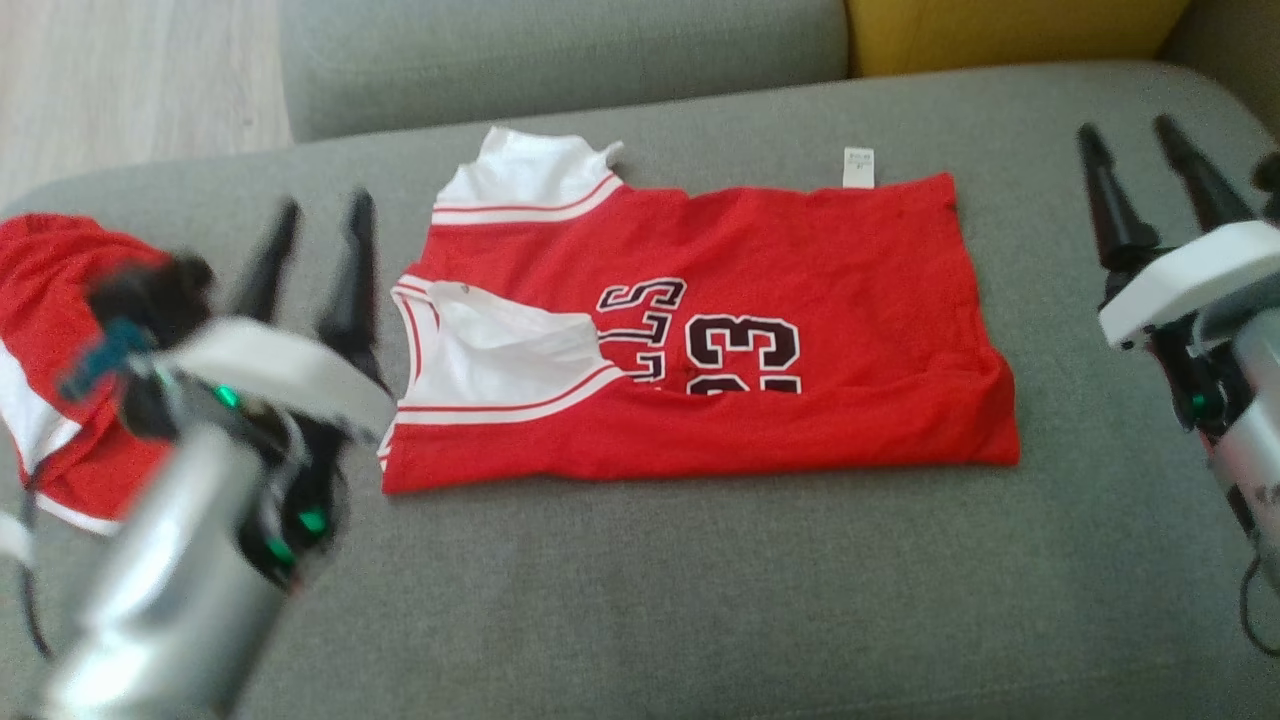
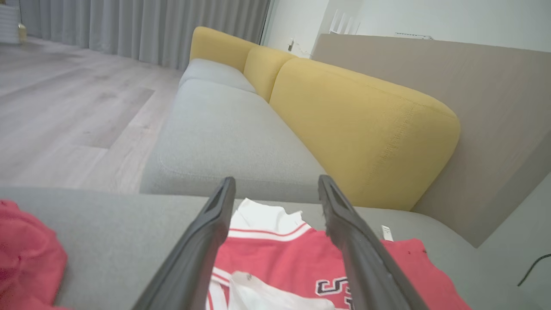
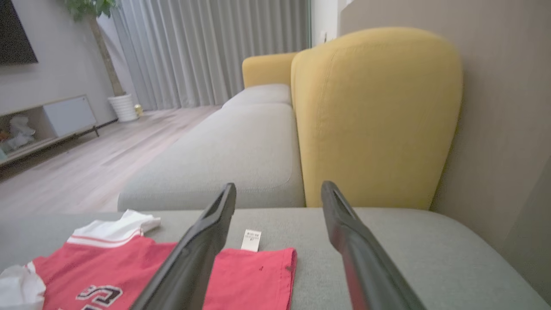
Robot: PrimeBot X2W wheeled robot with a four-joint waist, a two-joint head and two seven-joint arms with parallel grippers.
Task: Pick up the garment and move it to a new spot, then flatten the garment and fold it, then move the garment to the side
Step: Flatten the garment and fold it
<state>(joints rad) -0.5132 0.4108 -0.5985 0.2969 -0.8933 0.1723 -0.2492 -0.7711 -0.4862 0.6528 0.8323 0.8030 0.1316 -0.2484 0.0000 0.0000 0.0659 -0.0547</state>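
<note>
Jersey: we saw the red basketball jersey (image 1: 700, 340) lying flat near the middle of the grey sofa seat (image 1: 700, 600). Its near edge was folded over the black and white number.
Jersey ends: the white-trimmed armholes pointed to our left, and a white tag (image 1: 858, 166) stuck out from the far edge.
Left gripper (image 1: 326, 200): it hung just beside the jersey's armhole end. Its fingers were spread and nothing was between them. It was blurred in the head view, so we could not tell whether it touched the cloth.
Right gripper (image 1: 1126, 127): it stood apart from the jersey's right end, over bare seat. Its fingers were parted and empty.
Second garment (image 1: 60, 330): a crumpled red and white piece lay at the seat's left edge, beyond the left gripper.
Backrest: a yellow cushion (image 2: 366, 129) rose behind the seat.
</note>
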